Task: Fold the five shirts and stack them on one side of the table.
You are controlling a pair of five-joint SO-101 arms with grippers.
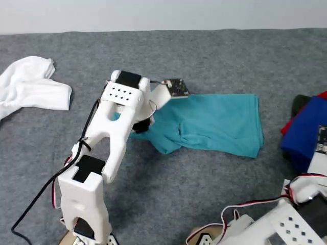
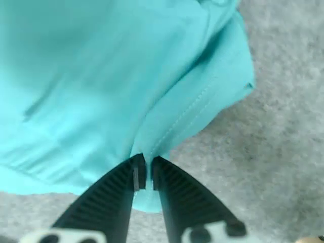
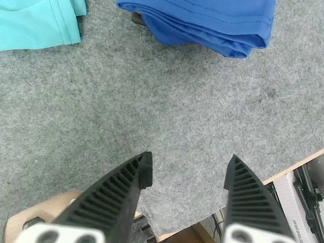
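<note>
High view: grey-felted counter (image 1: 204, 61) with shirts lying in three places.
Teal shirt (image 1: 214, 122): mid-counter, mostly flat, with the end nearest the left arm bunched and rumpled.
Left end effector (image 2: 144, 174): clenched on a seamed fold of the teal shirt at that bunched end, its tips almost meeting with cloth between them.
Right end effector (image 3: 187, 174): released, jaws wide apart, grasping nothing, over bare felt near the counter's edge.
Blue shirt (image 1: 304, 130): folded, at the counter's right side, near the teal shirt's hem but apart from it.
Red shirt (image 1: 321, 96): a sliver showing at the blue shirt's far side, apparently under it.
Dark cloth (image 1: 301, 104): tucked in the same pile; whether it is a shirt cannot be told.
White shirt (image 1: 30, 87): far left, crumpled and unfolded.
Done, as judged: a stack begun on the right, with the blue shirt on top.
In hand: the teal shirt's fold, partway at best.
Left to do: finish the teal shirt and move it to the stack, then fold and stack the white shirt.
</note>
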